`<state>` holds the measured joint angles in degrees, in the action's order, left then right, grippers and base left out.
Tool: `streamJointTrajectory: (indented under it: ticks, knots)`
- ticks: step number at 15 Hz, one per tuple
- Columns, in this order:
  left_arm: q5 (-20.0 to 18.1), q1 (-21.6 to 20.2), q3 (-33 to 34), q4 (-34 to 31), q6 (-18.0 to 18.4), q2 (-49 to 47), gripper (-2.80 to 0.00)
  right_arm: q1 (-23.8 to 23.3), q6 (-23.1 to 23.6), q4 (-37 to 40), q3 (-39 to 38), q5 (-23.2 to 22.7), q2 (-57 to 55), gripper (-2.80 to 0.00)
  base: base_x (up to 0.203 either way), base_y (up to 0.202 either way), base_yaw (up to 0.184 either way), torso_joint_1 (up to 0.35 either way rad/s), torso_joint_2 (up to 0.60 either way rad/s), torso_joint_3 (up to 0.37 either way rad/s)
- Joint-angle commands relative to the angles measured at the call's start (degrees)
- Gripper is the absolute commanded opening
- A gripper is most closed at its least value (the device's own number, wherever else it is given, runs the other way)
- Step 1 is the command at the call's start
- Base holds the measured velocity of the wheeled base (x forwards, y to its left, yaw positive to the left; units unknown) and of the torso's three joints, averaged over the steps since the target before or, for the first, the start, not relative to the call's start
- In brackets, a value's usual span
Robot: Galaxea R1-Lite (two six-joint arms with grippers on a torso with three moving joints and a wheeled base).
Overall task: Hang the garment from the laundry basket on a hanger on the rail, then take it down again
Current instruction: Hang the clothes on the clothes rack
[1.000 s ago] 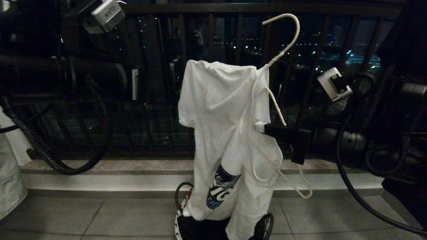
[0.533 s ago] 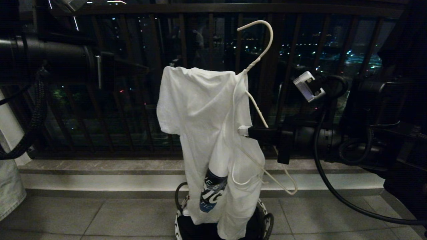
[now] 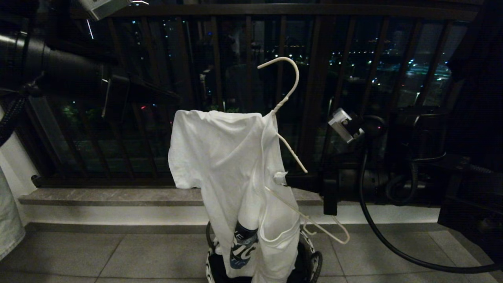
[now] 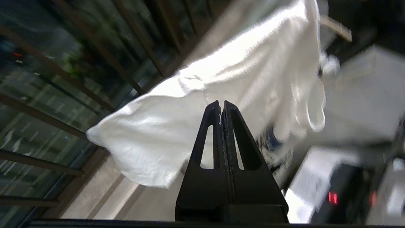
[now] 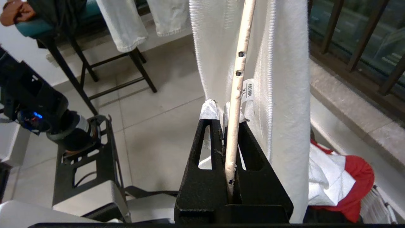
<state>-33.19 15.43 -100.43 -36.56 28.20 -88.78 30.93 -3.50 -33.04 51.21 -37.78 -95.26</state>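
Chest print: T-shirt [image 3: 232, 165] shows only partial letters "IG".
Neck label: "180/96A", partly legible.
Right hand [image 5: 225, 109]: clamped on wire hanger [image 3: 289, 155].
Left hand [image 4: 221, 106]: closed, empty.

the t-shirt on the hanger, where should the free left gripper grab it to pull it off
Judging by its pose, take the T-shirt at its loose sleeve corner, coming from the robot's left. That edge hangs free, clear of the hanger the right gripper clamps. The left gripper is shut and must open first.

A dark balcony railing [image 3: 220, 98] with vertical bars runs across the back, city lights behind it (small and scattered). Below sit a stone ledge [image 3: 118, 196] and pale floor tiles [image 3: 98, 255]. A black-legged stool [image 5: 95, 63] stands nearby; a red cloth [image 5: 357, 177] lies crumpled.
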Motion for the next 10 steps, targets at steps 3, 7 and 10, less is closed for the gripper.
streamJointTrajectory:
  ticks: [3,7,10]
  knots:
    - [-0.55,0.82,-3.34,-5.4,6.26,-5.43,-2.8,0.01,0.95,0.87,0.03,-0.63,-0.83,-2.8,0.0,0.0,0.0,0.0,0.0,0.0]
    - [-1.8,2.61,-5.48,-5.66,11.54,-7.39,0.0,-0.07,0.95,0.87,-0.23,-0.64,-1.07,-2.8,0.0,0.0,0.0,0.0,0.0,0.0]
    - [-2.09,2.56,-5.49,-5.71,16.61,-8.97,0.0,-0.08,1.04,0.87,-0.24,-0.63,-1.07,-2.8,0.0,0.0,0.0,0.0,0.0,0.0]
